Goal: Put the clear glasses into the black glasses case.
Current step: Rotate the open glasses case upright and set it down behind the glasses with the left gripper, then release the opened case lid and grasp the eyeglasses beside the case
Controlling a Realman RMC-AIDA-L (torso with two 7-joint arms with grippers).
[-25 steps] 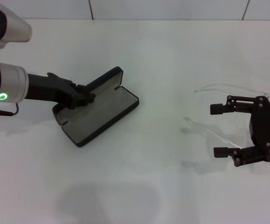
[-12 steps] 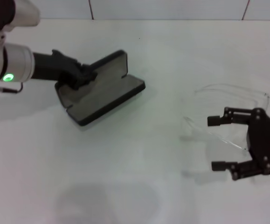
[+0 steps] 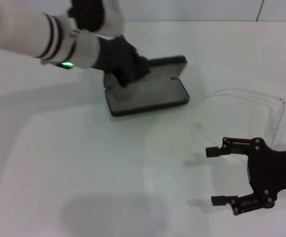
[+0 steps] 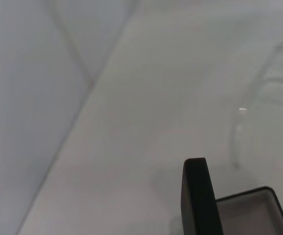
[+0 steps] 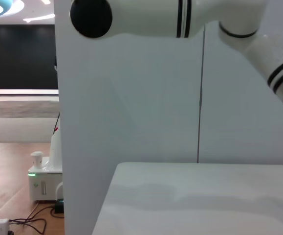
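left claw [image 3: 129, 74] seemingly gripping black glasses case [image 3: 147, 94]

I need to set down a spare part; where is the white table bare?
Bare: the near-left white table, before the open black hinged case. Crowded: the right side, where transparent glasses lie beside the open right tool.

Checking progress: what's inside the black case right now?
Only grey lining shows in the open case; the left pincer covers one end. The glasses lie apart on the table.
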